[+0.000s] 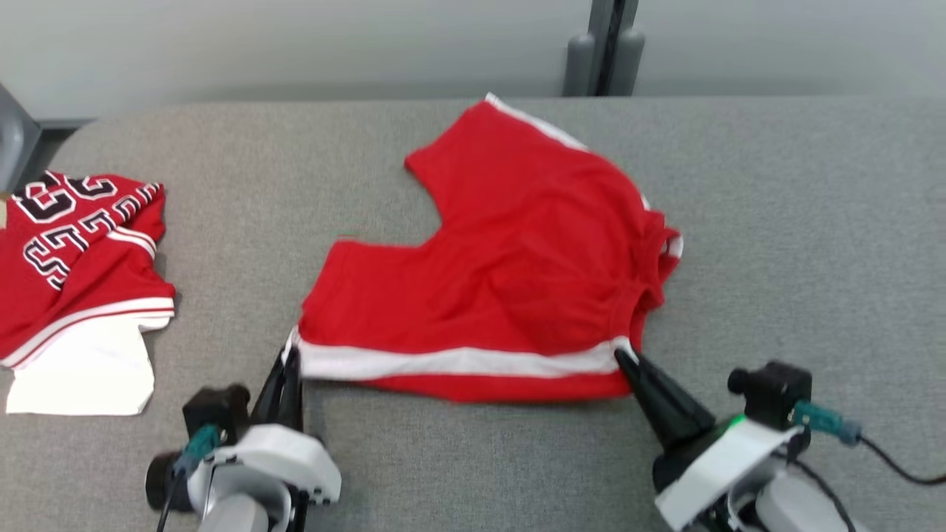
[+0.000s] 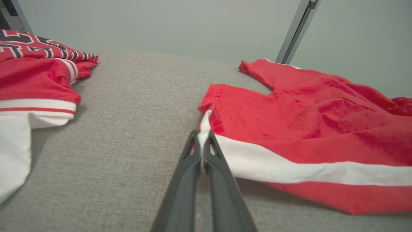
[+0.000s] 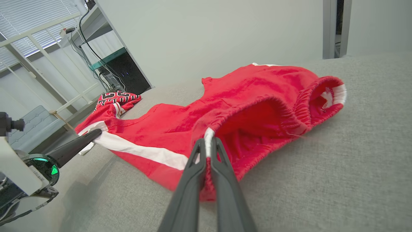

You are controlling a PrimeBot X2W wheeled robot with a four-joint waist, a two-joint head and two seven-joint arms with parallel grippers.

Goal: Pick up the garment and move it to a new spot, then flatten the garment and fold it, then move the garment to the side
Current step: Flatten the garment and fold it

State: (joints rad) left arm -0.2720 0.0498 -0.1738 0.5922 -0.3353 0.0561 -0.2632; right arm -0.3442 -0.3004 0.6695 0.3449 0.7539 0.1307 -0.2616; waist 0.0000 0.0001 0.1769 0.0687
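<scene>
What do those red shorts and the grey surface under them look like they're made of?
The red shorts look like a thin synthetic sports knit: a faint sheen, soft folds and a gathered elastic waistband. The grey surface looks like matt, heathered woven upholstery cloth, its coarse weave plain to see; what lies beneath cannot be told.

Lab or office, cabled rack (image 3: 107, 59), blinds (image 3: 29, 19)
</scene>
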